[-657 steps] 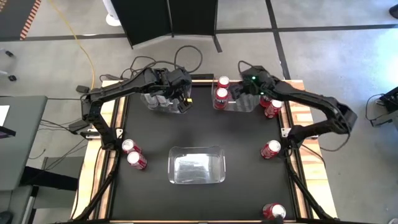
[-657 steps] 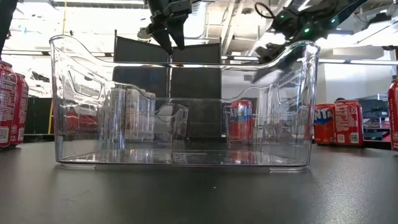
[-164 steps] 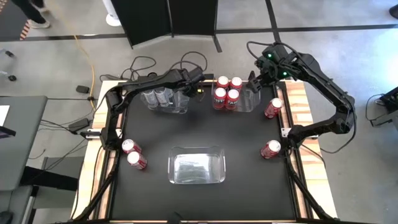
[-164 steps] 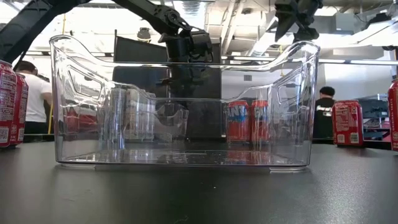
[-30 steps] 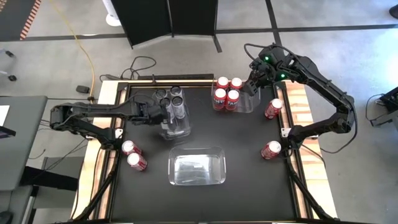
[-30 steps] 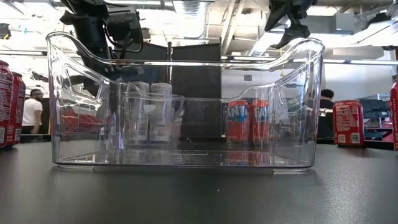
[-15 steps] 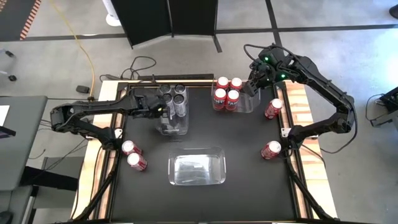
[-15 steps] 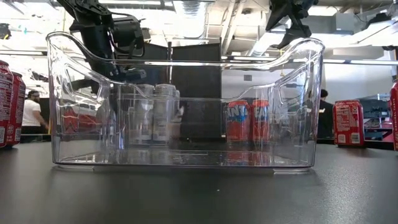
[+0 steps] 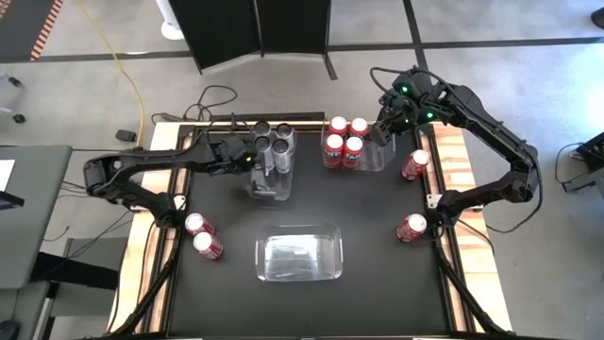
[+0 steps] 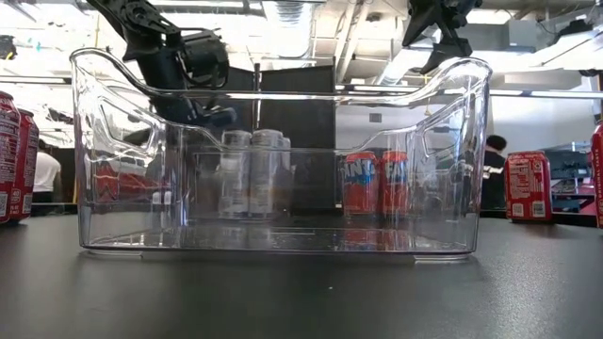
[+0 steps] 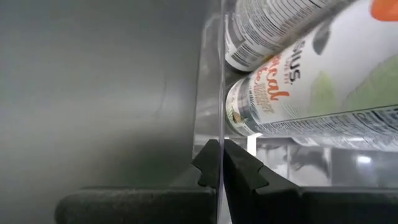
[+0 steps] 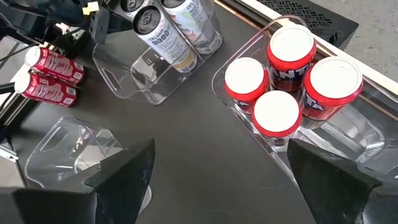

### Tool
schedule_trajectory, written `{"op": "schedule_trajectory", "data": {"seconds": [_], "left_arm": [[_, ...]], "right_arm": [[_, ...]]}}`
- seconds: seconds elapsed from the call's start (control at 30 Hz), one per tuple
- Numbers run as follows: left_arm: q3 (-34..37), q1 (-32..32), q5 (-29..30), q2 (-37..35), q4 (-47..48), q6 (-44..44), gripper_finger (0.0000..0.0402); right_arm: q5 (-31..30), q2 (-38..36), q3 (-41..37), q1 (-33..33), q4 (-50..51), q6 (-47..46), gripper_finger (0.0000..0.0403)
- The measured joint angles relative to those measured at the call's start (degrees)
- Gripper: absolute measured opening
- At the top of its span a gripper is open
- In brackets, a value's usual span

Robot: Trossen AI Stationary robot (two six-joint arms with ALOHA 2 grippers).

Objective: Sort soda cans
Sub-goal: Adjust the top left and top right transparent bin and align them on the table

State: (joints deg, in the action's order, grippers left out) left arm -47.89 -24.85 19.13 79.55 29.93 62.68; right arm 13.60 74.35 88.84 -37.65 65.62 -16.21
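Silver cans (image 9: pixel 272 144): four, standing together in the clear bin at upper centre-left of the high view; seen through its wall up close in the left wrist view (image 11: pixel 292 93).
Red cans, sorted (image 9: pixel 344 142): four, upright in a tight cluster inside the second bin at upper centre-right; white tops plain in the right wrist view (image 12: pixel 280 81).
Red cans, loose: four counted outside any bin — two standing side by side at the left edge (image 9: pixel 202 233), one at upper right (image 9: pixel 413 163), one at mid right (image 9: pixel 411 227).
Progress: judged about two thirds through; silver lot looked complete, four red left to bring in.
Silver bin (image 9: pixel 267 179): clear plastic, sat askew, near wall pinched.
Red bin (image 9: pixel 373 159): clear plastic, right half bare.
Third bin (image 9: pixel 298 251): lower centre, held no cans; filled most of the low view (image 10: pixel 283 151).
Left gripper (image 11: pixel 221 163): fingers pressed together on the thin wall of the silver bin, gripping bin and not can; shown at upper left-centre of the high view (image 9: pixel 247 159).
Right gripper (image 9: pixel 385 127): fingers spread wide, nothing between them, hovered high above the red bin's right end.
Table (image 9: pixel 377 283): black top, wooden border.
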Motion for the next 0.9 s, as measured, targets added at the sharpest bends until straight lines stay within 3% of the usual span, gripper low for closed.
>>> {"op": "schedule_trajectory", "data": {"seconds": [0.33,0.53,0.7,0.9], "left_arm": [[0.2,-0.7,0.6,0.2,-3.4,1.9,0.0003],[-0.7,0.2,0.4,-0.1,-2.2,0.2,0.0009],[-2.0,0.5,-1.3,-2.5,-2.1,-3.6,0.0037],[-2.1,0.4,-0.9,-7.1,-0.3,-5.0,0.0078]], "right_arm": [[-0.1,1.0,0.0,-1.6,0.6,1.1,0.0382],[-0.3,5.4,0.0,-1.1,9.8,13.4,0.0378],[-0.4,8.5,-2.0,0.4,14.0,24.6,0.0345],[-0.3,9.2,-12.4,0.7,10.3,26.3,0.03]]}}
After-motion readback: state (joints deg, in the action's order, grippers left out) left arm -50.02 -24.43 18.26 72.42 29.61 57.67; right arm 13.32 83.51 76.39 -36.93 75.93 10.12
